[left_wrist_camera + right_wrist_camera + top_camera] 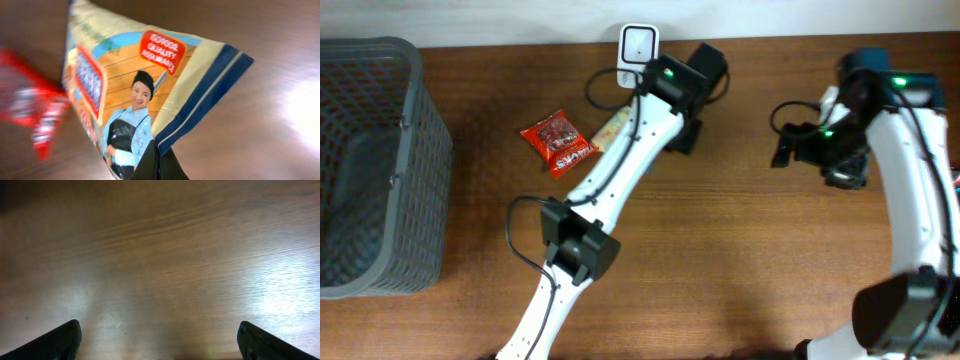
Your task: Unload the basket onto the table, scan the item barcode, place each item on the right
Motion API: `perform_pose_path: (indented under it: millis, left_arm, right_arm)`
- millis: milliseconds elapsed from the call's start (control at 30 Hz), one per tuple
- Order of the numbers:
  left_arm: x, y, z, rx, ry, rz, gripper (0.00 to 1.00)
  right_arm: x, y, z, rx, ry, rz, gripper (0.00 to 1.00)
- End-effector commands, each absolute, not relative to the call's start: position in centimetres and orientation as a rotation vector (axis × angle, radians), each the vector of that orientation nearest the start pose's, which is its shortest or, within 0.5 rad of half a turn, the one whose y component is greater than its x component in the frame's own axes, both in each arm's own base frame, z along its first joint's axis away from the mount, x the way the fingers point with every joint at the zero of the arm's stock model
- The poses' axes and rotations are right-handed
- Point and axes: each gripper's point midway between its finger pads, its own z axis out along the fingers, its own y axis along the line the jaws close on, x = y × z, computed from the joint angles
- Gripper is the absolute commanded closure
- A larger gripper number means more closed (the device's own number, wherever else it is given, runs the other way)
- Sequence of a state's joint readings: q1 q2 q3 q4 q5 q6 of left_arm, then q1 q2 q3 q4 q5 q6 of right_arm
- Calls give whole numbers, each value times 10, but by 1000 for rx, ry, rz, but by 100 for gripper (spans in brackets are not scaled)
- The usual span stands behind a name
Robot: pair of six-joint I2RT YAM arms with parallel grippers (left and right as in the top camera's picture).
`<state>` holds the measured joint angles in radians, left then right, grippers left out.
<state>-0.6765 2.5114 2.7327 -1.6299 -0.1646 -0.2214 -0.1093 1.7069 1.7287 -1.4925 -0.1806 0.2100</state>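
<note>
Wooden desk (750, 230) is carrying everything. Left hand (156, 166) is pinching one corner of a cream packet (145, 90), its fingers pressed together on the blue-edged film. The packet's printed face, a woman in a blue shirt and black apron, is facing the wrist camera. From overhead the packet is showing just left of the left arm, below the white scanner (638, 45) at the desk's far edge and apart from it. It is raised off the wood. Red pack (558, 143) is lying just beside the packet's far end, on the side toward the grey basket (370, 160) standing at the left edge. Cannot tell if the two are touching. Right hand (160, 347) is hovering over bare wood well right of the scanner, fingers (57, 341) spread wide, gripping nothing.
</note>
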Motion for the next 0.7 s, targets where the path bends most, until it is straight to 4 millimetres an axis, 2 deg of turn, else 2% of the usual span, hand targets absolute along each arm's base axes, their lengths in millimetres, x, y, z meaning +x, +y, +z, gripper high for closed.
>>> perform_pose_path:
  millis: [0,167,200,233,267,367,400,500,667]
  left_arm:
    - [355,-350,150,802,2893,-220,100]
    - [326,-374,149,916,2875,-219,99]
    - [322,-377,149,932,2871,-219,92]
    - [319,-379,149,942,2867,-217,77]
    - [317,-381,149,949,2864,-217,53]
    - [322,-377,149,932,2868,-216,30]
    - [326,-373,149,916,2872,-215,24]
    - [346,-355,149,836,2894,-210,24]
    - [405,-286,149,569,2942,-175,25]
  right_arm:
    - [322,-17,212,486,2955,263,2]
    - [317,-30,211,546,2957,260,1]
    - [317,-32,211,555,2955,259,1]
    - [317,-34,211,567,2953,258,1]
    - [316,-35,211,576,2953,258,1]
    - [315,-40,211,595,2950,257,1]
    - [315,-39,211,595,2950,257,1]
    - [316,-39,211,594,2947,263,1]
    - [328,-30,212,556,2910,333,1]
